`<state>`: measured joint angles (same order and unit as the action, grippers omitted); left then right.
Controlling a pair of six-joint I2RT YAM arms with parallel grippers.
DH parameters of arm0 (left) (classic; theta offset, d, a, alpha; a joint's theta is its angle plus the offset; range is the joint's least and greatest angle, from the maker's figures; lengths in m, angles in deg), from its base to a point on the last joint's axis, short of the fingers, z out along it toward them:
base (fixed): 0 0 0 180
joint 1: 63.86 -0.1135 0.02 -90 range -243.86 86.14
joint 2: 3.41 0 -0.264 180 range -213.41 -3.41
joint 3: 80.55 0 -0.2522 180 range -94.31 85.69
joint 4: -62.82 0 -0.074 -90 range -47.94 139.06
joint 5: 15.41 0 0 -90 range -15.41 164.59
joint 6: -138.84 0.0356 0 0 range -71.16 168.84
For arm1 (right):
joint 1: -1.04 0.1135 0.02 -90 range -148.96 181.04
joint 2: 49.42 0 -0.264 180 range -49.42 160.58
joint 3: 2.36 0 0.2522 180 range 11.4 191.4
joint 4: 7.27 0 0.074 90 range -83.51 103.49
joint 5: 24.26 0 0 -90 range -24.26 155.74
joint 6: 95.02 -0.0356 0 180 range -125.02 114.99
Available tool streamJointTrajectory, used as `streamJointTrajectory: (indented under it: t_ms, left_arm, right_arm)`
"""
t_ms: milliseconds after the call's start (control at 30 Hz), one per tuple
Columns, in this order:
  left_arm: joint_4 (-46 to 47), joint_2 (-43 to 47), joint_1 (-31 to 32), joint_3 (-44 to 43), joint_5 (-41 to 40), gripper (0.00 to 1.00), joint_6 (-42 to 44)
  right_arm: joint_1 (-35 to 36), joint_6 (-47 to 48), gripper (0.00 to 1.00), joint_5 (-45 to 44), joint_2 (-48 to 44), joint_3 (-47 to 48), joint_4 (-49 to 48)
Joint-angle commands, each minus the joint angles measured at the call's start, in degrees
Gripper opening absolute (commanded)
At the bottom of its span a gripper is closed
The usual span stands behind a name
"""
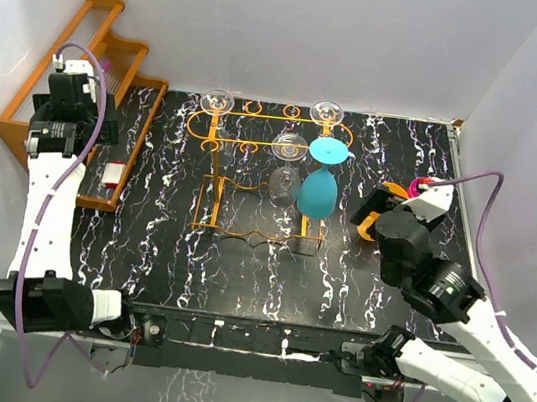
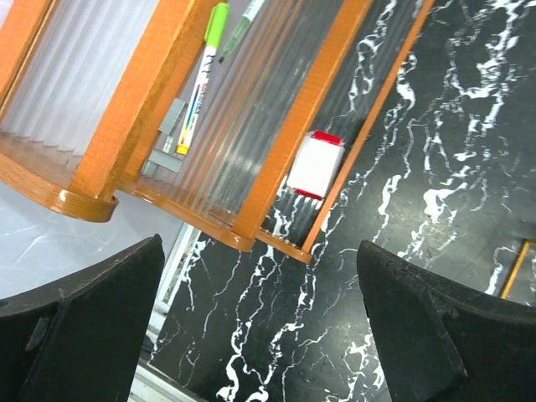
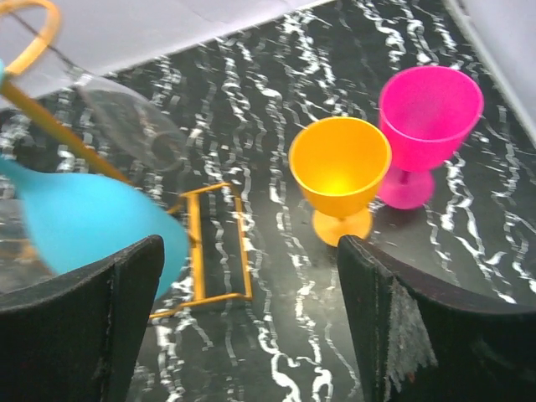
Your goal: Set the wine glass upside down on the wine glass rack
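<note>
Over the black bench the right claw, spread and empty, faces the orange glass, probably to hang it on the rack.

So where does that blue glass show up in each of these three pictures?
Top external: the blue glass hangs upside down on the wire rack, right of centre.
Left wrist: not in it.
Right wrist: the blue glass is at the left edge, seen close up.
Shared landmark: the wire rack, whose gold foot lies right beside the glass.

Pink glass sits mostly hidden behind the right arm.
</note>
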<state>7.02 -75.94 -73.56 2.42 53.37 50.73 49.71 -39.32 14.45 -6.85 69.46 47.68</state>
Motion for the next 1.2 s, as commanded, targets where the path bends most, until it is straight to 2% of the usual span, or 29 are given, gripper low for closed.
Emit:
streamJointTrajectory:
  t_ms: [0, 33, 133, 167, 200, 333, 433, 567, 700, 900, 1167]
  left_arm:
    - [2.7, 6.3, -0.2, 1.3, 7.7, 0.97, 1.4]
    - [2.1, 6.3, -0.2, 0.9, 9.1, 0.97, 1.7]
    - [1.0, 4.8, -0.2, 0.2, 9.9, 0.97, 2.1]
    - [1.2, 4.4, -0.2, 0.3, 9.7, 0.97, 2.4]
    - [1.6, 4.3, -0.2, 0.4, 9.6, 0.97, 2.6]
    - [1.7, 3.7, -0.2, 0.3, 10.3, 0.97, 2.2]
    - [2.0, 2.7, -0.2, 0.5, 10.9, 0.97, 2.0]
    - [0.2, 0.0, -0.2, -1.0, 13.5, 0.97, 2.4]
    - [-1.7, -2.2, -0.2, -2.7, 17.6, 0.97, 2.3]
    - [-5.0, -5.3, 0.1, -4.9, 27.3, 0.97, 2.8]
    - [-5.8, -5.5, 0.5, -4.1, 29.0, 0.97, 2.8]
  right_arm:
    - [-7.7, 4.9, 0.81, -1.3, 3.3, -1.6, -5.4]
    - [-15.0, 7.4, 0.75, 6.4, 5.3, -1.3, -8.0]
    - [-45.3, 10.9, 0.67, 40.0, 10.0, -2.0, -15.3]
    - [-52.6, 11.5, 0.67, 47.5, 10.7, -2.4, -18.4]
    - [-54.8, 11.5, 0.67, 47.7, 11.9, -1.7, -18.9]
    - [-54.3, 12.4, 0.71, 46.1, 17.0, 2.8, -16.8]
    - [-54.3, 12.8, 0.75, 41.9, 16.8, 2.3, -16.8]
    - [-54.3, 13.4, 0.76, 37.1, 15.9, -0.8, -17.5]
    - [-54.3, 13.9, 0.73, 36.3, 17.2, -0.2, -17.6]
    - [-54.3, 14.5, 0.61, 42.7, 24.3, 3.6, -17.9]
    - [-54.3, 14.5, 0.60, 41.6, 32.9, 8.5, -20.5]
